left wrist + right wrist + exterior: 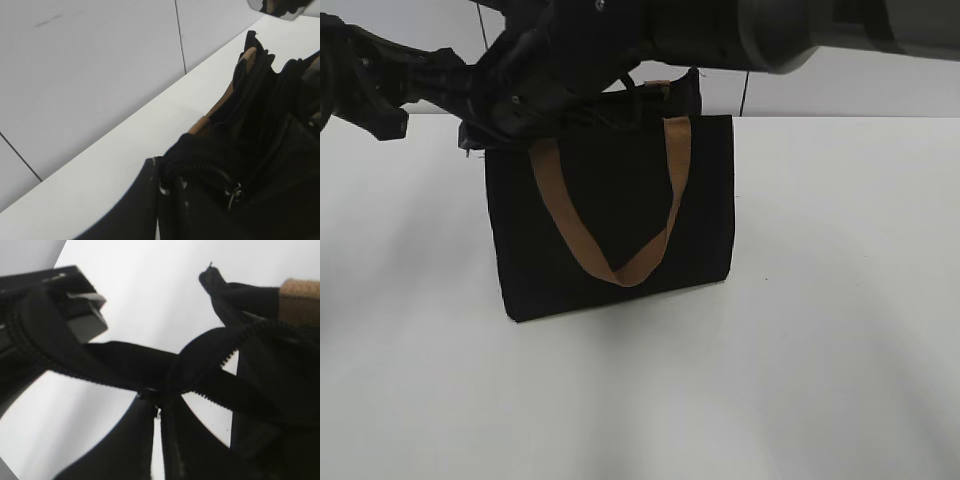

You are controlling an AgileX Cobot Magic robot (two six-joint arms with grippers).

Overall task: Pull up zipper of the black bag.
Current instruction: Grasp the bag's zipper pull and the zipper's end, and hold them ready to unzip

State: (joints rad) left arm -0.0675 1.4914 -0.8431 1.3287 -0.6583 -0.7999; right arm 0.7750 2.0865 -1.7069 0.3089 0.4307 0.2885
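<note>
While the left gripper (480,125) clamps the black bag (610,220), the right gripper (157,407) pinches its zipper (150,390).

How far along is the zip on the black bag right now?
Done: both arms are at the top of the black bag. In hand: the left gripper clamps the zipper tape at one end. Left: the teeth are still parted in the right wrist view, so most closing remains.
</note>
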